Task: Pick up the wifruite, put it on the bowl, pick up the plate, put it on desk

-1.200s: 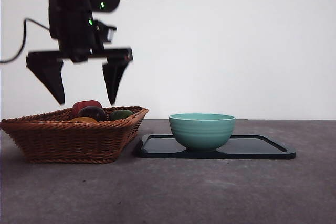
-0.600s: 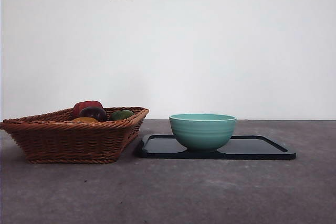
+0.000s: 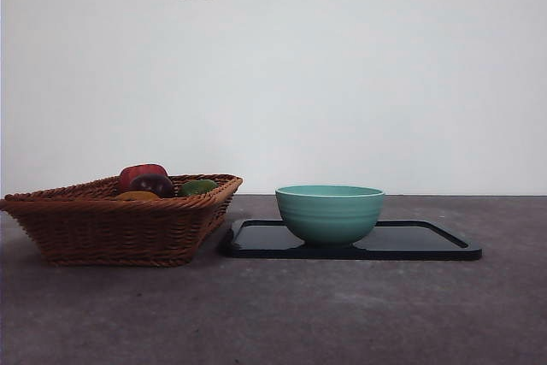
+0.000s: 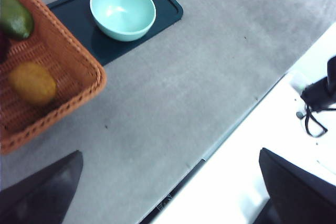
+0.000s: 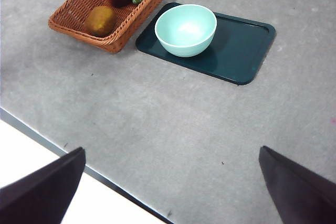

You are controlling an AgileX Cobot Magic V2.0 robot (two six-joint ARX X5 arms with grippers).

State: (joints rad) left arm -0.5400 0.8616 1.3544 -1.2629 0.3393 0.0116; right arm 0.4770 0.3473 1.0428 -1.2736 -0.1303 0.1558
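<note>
— Looking across the desk [image 3: 342,314], no arm shows in the front view; the gripper that hung over the basket [image 3: 120,228] a second ago has gone up and out.

— So nothing is picked. The wifruite [image 5: 101,20] lies in the basket's near corner, left of the bowl [image 3: 330,213], which is empty on the dark plate [image 3: 427,241].

— And the grippers?

— The left gripper [image 4: 170,190] and right gripper [image 5: 170,182] both gape wide, holding nothing, high above the desk.

— Anything hidden?

— From the front, the wicker rim hides most of the wifruite.
</note>
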